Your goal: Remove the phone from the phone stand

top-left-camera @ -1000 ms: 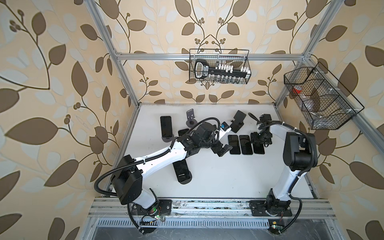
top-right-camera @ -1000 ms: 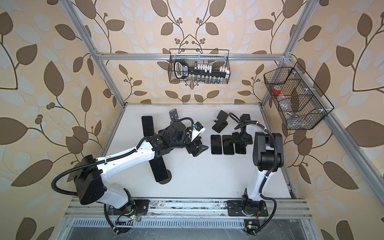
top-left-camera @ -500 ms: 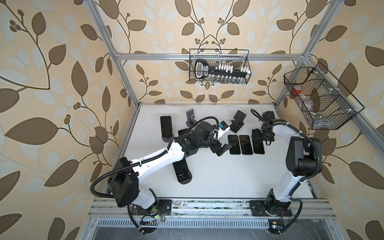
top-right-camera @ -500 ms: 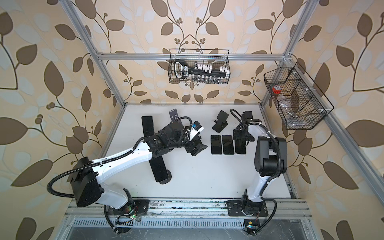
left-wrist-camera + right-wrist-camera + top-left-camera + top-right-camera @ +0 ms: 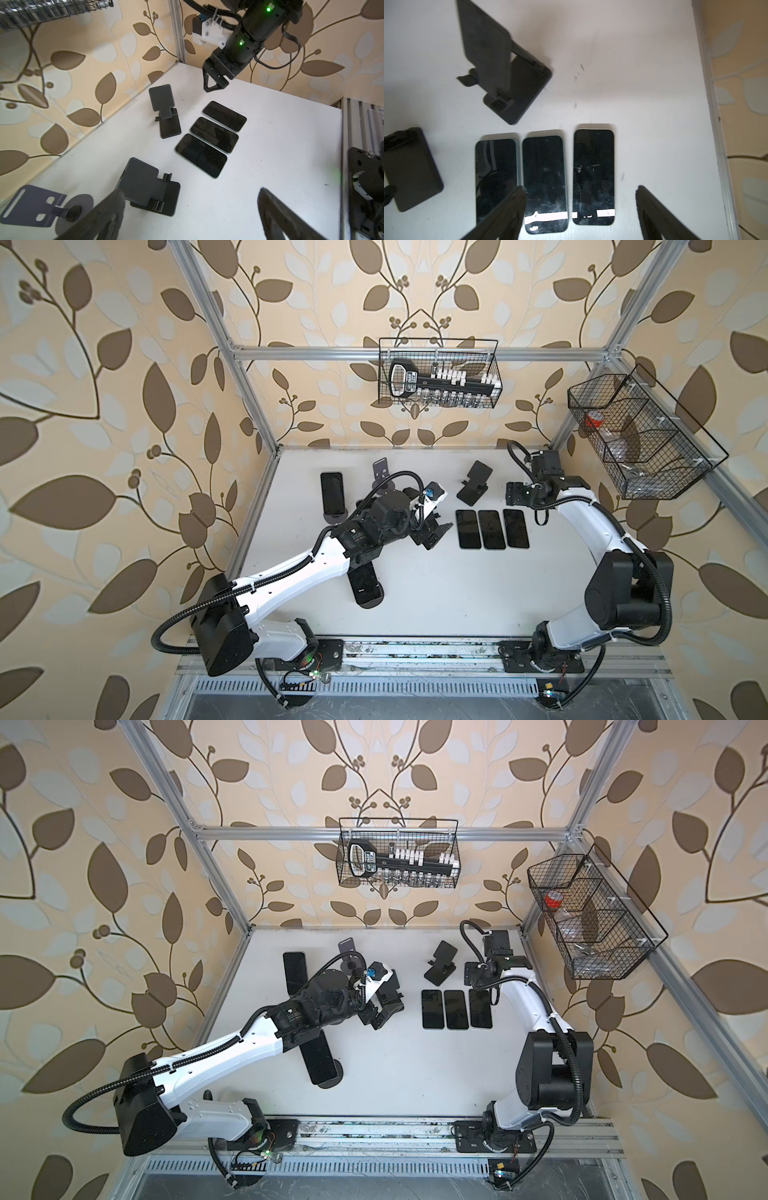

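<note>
Right gripper (image 5: 515, 494) drawn back from three phones (image 5: 491, 529) toward far edge of table (image 5: 436, 597), jaws spread, empty; left gripper (image 5: 435, 533) spread too.

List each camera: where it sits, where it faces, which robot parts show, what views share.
Top views: overhead, looking down on the white table; left arm and right arm show whole.
Left wrist: on the left arm, facing across three flat black phones toward the right gripper; left gripper open in the foreground.
Right wrist: on the right arm, straight down on the phones; own fingertips show.
Shared: all show the phones and the empty black folding stand.
</note>
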Robot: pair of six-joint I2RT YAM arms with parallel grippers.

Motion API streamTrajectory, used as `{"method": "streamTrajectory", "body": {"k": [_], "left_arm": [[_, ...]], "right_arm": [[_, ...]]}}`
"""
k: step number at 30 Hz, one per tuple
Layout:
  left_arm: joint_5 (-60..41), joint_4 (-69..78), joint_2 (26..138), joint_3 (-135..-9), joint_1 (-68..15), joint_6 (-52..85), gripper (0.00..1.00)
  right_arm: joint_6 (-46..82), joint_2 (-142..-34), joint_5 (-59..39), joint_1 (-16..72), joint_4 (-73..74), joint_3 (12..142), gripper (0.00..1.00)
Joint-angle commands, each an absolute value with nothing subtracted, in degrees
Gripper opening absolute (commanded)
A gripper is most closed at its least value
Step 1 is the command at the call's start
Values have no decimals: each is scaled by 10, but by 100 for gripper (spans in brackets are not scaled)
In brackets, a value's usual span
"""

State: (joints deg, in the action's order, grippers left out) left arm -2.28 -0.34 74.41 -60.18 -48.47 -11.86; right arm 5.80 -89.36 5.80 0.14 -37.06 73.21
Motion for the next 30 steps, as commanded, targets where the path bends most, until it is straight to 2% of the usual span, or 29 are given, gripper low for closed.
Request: {"method": "streamTrajectory", "body": {"k": [1, 18, 23, 30], "left_arm": [[15, 36, 720, -595, -489, -140, 99], [48, 44, 736, -588, -489, -150, 99], [60, 45, 733, -588, -489, -150, 99], [109, 47, 741, -584, -487, -178, 99]], "right_arm": [[63, -886, 68, 10, -373, 760, 84], [110, -832, 8, 34, -305, 743, 83], [129, -818, 18, 71, -270, 766, 83], [121, -856, 57, 154, -259, 845, 83]]}}
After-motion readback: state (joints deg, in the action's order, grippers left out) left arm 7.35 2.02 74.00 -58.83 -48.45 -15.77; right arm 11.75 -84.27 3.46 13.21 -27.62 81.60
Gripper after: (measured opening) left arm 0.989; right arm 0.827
